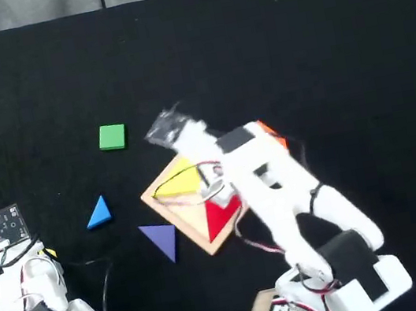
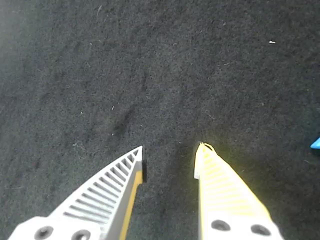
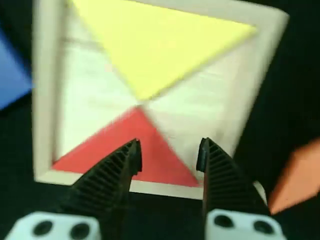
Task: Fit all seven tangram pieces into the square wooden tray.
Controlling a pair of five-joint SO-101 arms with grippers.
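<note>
The square wooden tray (image 1: 169,199) (image 3: 45,100) lies mid-table, turned like a diamond. In it lie a yellow triangle (image 1: 183,180) (image 3: 155,45) and a red triangle (image 1: 220,217) (image 3: 150,145). My right arm (image 1: 278,192) hangs over the tray. Its gripper (image 3: 167,150) is open just above the red triangle, near the tray's rim, holding nothing. Loose on the cloth are a green square (image 1: 112,136), a small blue triangle (image 1: 99,213) (image 2: 316,144), a purple-blue triangle (image 1: 160,239) (image 3: 12,75) and an orange piece (image 1: 270,131) (image 3: 297,175) partly behind the arm. My left gripper (image 2: 170,155) is open over bare cloth.
A black cloth (image 1: 336,62) covers the table. The left arm (image 1: 23,290) sits at the front left corner, its base by the table's front edge. The right arm's base (image 1: 349,283) stands at the front right.
</note>
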